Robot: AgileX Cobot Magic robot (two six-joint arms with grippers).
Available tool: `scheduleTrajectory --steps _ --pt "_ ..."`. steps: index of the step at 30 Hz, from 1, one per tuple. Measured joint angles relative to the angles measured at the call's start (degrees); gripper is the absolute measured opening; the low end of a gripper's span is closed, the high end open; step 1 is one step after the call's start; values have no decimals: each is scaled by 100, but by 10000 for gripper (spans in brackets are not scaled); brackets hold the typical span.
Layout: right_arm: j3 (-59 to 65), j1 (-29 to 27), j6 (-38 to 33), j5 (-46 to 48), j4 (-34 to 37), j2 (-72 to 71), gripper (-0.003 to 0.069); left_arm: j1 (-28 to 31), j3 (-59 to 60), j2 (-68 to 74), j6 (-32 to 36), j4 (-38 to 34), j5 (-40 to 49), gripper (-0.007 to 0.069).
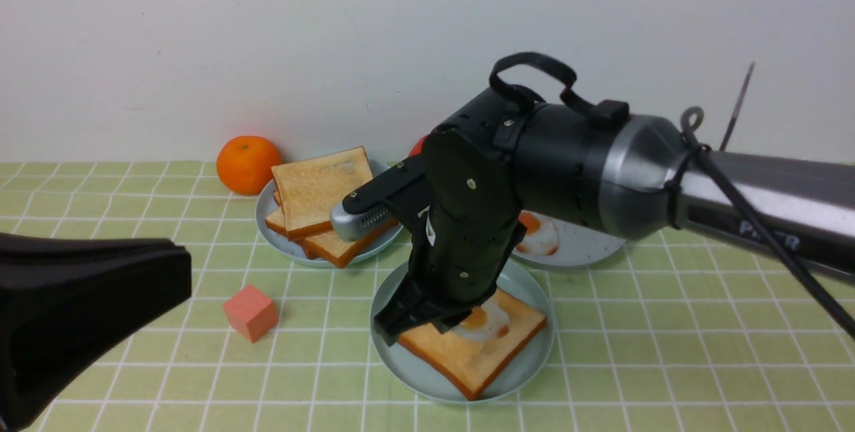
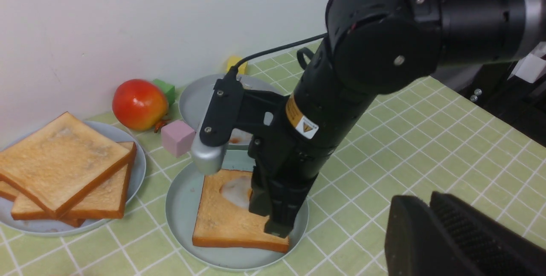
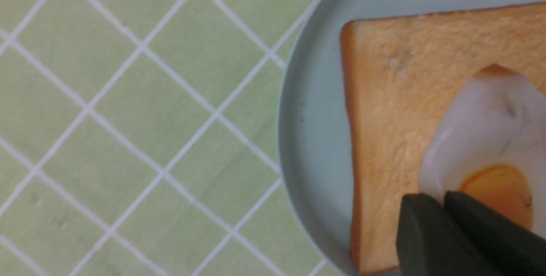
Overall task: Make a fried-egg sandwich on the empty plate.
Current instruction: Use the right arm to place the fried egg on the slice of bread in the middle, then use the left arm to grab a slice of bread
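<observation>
The pale mint-blue plate [image 1: 401,360] lies at the front centre with one golden toast slice [image 1: 467,355] on it. On that slice lies the white-and-orange fried egg [image 1: 491,322]. My right gripper [image 1: 434,326] comes down onto the plate from the right. Seen from the right wrist, its jaws [image 3: 435,201] are pressed together on the egg's white edge [image 3: 482,118], beside the yolk. My left gripper [image 1: 182,278] hangs shut and empty at the front left, well away from the plate. From the left wrist, its closed tips [image 2: 420,199] are over bare cloth.
A greyish plate [image 1: 268,232] behind holds stacked loose toast [image 1: 320,185], with an orange [image 1: 248,163] beside it. Another plate [image 1: 591,248] at the back right carries a second egg [image 1: 540,237]. A pink-red cube [image 1: 250,312] lies front left. An apple [image 2: 138,103] and small blocks [image 2: 178,138] sit near the wall.
</observation>
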Motion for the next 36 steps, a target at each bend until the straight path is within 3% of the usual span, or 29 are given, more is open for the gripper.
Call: scheduleTrajectory --steps 6,17,20,26,30,34,36 --pt "12 0 281 -82 -573 168 46 0 0 0 0 0 5 68" --pt "14 0 439 -214 -645 451 80 0 0 0 0 -66 5 73" --pt "14 0 439 -378 -639 468 163 0 0 0 0 -92 7 74" --pt "14 0 452 -536 -520 485 420 0 0 0 0 -108 109 76" --pt "14 0 452 -277 -507 349 486 0 0 0 0 -108 392 80" --pt "14 0 432 307 -494 -164 424 0 0 98 -15 -108 651 83" --pt "30 0 418 844 -530 -628 327 0 0 299 -142 -114 793 83"
